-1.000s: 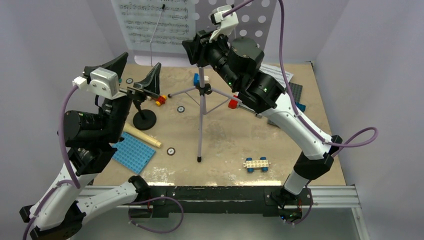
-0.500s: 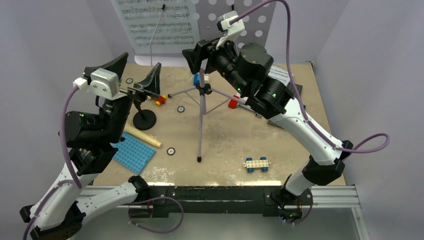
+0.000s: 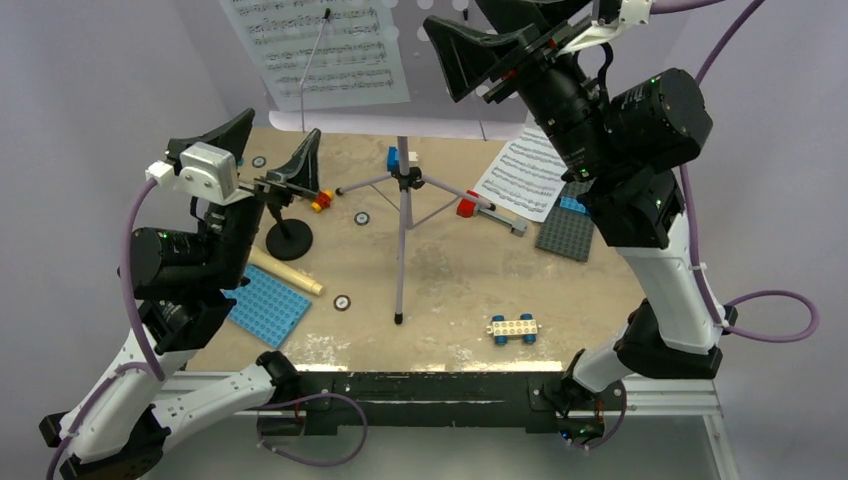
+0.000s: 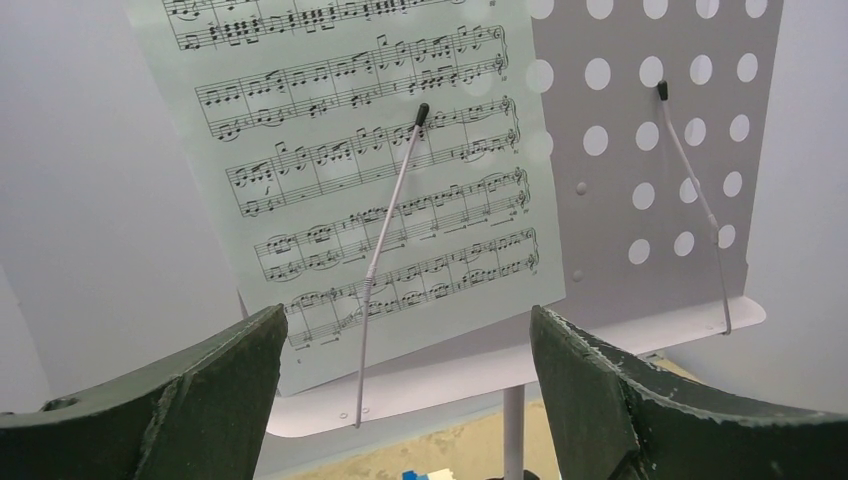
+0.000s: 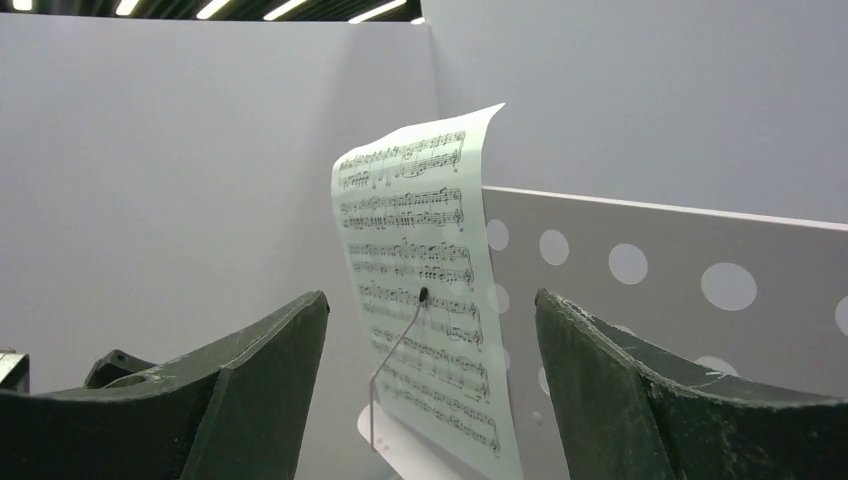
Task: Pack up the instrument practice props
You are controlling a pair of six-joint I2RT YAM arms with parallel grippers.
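Observation:
The lilac perforated music stand (image 3: 500,95) stands on its thin tripod (image 3: 401,240) at the table's middle back. One white sheet-music page (image 3: 320,50) rests on its desk under a wire clip. It also shows in the left wrist view (image 4: 370,180) and the right wrist view (image 5: 425,300). A second page (image 3: 525,175) lies on the table at the right. The cream-yellow microphone (image 3: 285,272) lies by the black round-base mic stand (image 3: 288,238). My left gripper (image 3: 268,150) is open and empty above the mic stand. My right gripper (image 3: 500,35) is open and empty, high in front of the stand's desk.
A blue baseplate (image 3: 262,305) lies front left and a grey one (image 3: 570,232) at the right under the loose page. A wheeled brick car (image 3: 514,327), a red brick (image 3: 466,208), small red and yellow bricks (image 3: 320,202) and round discs (image 3: 342,301) lie scattered.
My right arm has risen and swung right, lifting its gripper from near the lower edge of the stand's desk to higher in front of it and uncovering the page on the table. The left arm has not moved.

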